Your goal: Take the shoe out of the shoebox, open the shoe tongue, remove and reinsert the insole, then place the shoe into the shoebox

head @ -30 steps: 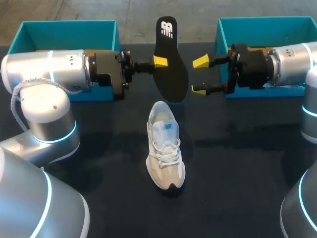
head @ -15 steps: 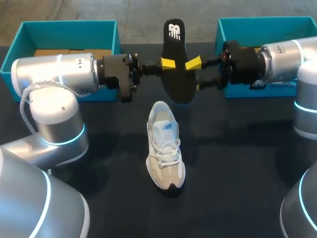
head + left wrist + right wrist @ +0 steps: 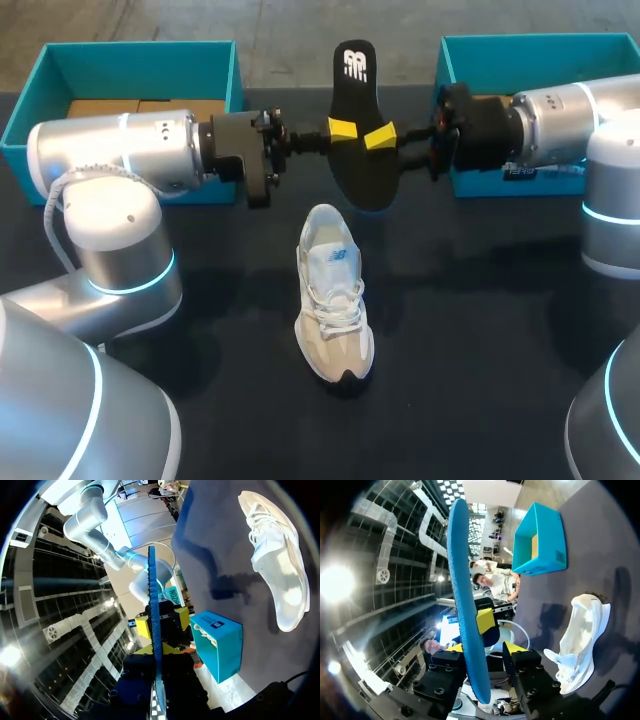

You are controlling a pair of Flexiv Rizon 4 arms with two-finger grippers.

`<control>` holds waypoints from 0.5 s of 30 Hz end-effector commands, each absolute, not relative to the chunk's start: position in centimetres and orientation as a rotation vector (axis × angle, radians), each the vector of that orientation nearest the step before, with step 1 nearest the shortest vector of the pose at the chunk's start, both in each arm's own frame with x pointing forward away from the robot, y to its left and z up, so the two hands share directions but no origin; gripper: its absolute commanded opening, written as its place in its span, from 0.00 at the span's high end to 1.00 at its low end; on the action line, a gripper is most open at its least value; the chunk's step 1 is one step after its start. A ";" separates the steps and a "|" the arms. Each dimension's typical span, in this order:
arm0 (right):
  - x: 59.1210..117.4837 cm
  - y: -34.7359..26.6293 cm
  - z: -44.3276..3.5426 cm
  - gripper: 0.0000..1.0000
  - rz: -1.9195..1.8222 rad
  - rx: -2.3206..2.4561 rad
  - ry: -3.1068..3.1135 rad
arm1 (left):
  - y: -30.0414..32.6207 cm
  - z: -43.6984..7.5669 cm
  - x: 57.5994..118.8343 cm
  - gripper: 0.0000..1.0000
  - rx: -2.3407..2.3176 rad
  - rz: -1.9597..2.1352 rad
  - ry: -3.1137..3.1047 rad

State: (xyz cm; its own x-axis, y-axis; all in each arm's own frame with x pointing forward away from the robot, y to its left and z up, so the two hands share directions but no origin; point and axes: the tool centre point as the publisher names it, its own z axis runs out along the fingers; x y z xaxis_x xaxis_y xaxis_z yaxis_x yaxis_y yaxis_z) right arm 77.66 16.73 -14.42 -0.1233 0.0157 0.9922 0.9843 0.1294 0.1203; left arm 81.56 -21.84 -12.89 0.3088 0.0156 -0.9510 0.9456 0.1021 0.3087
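The black insole point(image 3: 358, 150) hangs upright above the table between my two arms; its underside is blue in the wrist views point(image 3: 152, 630) point(image 3: 462, 580). My left gripper point(image 3: 342, 128) point(image 3: 155, 652) is shut on the insole's left edge. From the other side, my right gripper point(image 3: 378, 140) point(image 3: 485, 652) straddles the insole's right edge, open, with a gap still showing at one finger. The white shoe point(image 3: 333, 295) point(image 3: 277, 560) point(image 3: 580, 635) lies on the black table below the insole, toe toward the front edge.
A teal box point(image 3: 140, 55) sits at the back left behind my left arm, and a second teal box point(image 3: 540, 50) at the back right behind my right arm. Black tabletop surrounds the shoe.
My right gripper has moved left onto the insole's edge and its fingers have narrowed. The left arm carried the insole slightly to the right.
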 end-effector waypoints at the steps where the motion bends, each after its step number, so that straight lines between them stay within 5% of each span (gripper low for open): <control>1: 77.7 17.0 -14.6 0.64 -1.190 -1.063 -1.373 | -22.1 -12.9 81.6 1.00 1.260 -0.900 1.018; 7: 77.7 17.3 -14.7 0.72 -1.196 -1.053 -1.372 | -22.1 -12.9 81.8 1.00 1.258 -0.902 1.015; 14: 77.6 17.4 -14.5 1.00 -1.211 -1.047 -1.369 | -22.1 -13.2 81.7 1.00 1.266 -0.906 1.028; 15: 77.5 17.4 -14.5 1.00 -1.213 -1.047 -1.371 | -22.1 -13.2 81.6 0.90 1.268 -0.906 1.030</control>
